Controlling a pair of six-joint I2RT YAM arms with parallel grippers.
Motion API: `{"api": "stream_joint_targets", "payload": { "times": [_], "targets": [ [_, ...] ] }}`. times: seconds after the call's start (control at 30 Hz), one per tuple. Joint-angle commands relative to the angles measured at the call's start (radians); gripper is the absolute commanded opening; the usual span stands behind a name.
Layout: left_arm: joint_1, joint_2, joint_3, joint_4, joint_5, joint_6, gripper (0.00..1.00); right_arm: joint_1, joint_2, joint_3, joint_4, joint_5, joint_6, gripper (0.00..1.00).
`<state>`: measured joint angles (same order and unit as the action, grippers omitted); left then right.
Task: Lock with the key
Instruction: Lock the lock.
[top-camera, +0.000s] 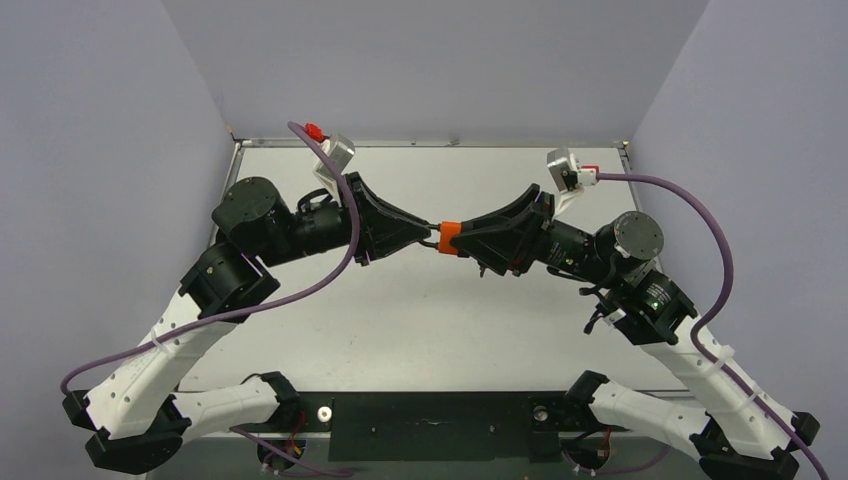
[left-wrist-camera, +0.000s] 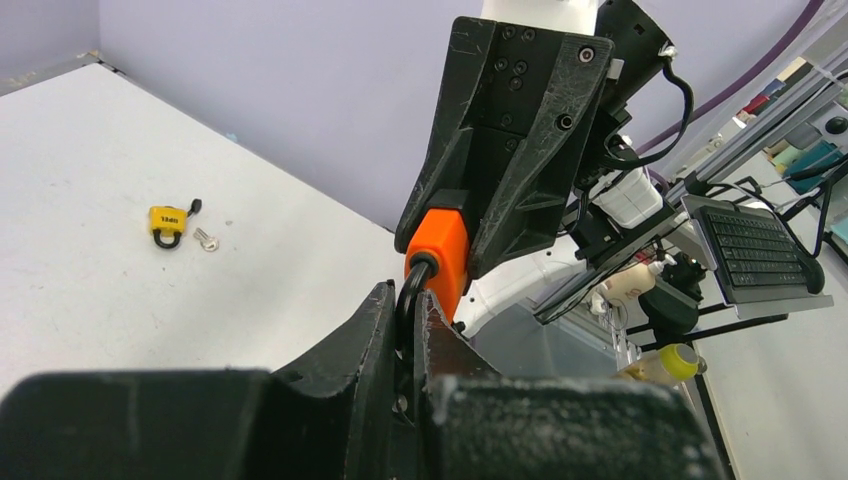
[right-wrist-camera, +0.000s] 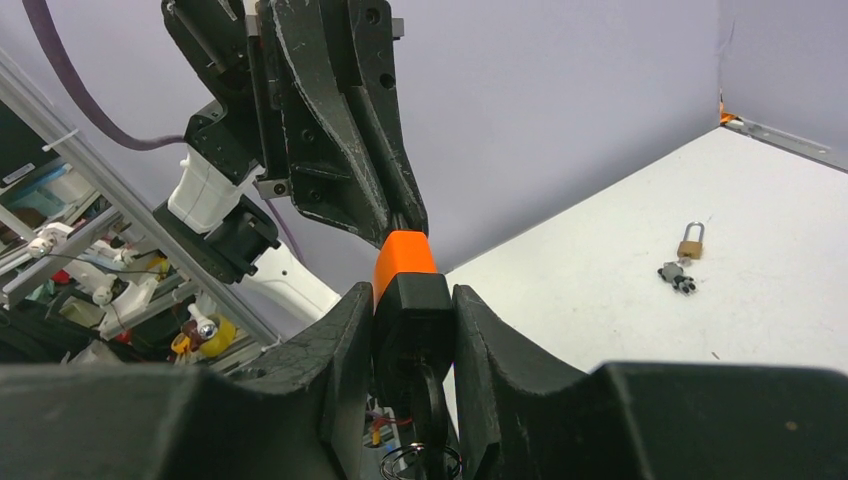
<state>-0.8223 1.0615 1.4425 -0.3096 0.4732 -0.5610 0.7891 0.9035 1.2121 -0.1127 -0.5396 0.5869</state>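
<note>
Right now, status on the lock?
Left pincer shut on shackle. Right pincer shut on orange lock, mid-air, key rings below. Yellow padlock, brass padlock on table, well clear.

Shackle (left-wrist-camera: 408, 295) half hidden between jaws — key ring (right-wrist-camera: 420, 463) cut off below.

We got a good look at both arms there: the left arm (top-camera: 215, 285) and the right arm (top-camera: 650, 300) wore white shells low down and black, rounded joint housings higher up. We spotted a purple cable (top-camera: 330, 270) running along each, and a silver camera block (top-camera: 338, 150) with a red plug at each wrist. We saw the left hand (top-camera: 425, 235) and the right hand (top-camera: 465, 240) were matt black, wedge-shaped and scratched, with small dark screws (left-wrist-camera: 586, 55). A green light (top-camera: 655, 293) glowed on the right arm.
</note>
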Motion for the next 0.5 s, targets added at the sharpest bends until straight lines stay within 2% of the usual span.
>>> {"api": "stream_joint_targets", "payload": {
  "times": [0.0,0.47],
  "targets": [
    [-0.097,0.086,0.001,0.068,0.052,-0.04,0.0,0.05,0.106,0.019,0.071,-0.024,-0.03,0.0],
    [-0.127,0.131,0.044,0.087,0.049,-0.043,0.0,0.08,0.136,0.025,0.05,-0.009,-0.047,0.0]
  ]
}}
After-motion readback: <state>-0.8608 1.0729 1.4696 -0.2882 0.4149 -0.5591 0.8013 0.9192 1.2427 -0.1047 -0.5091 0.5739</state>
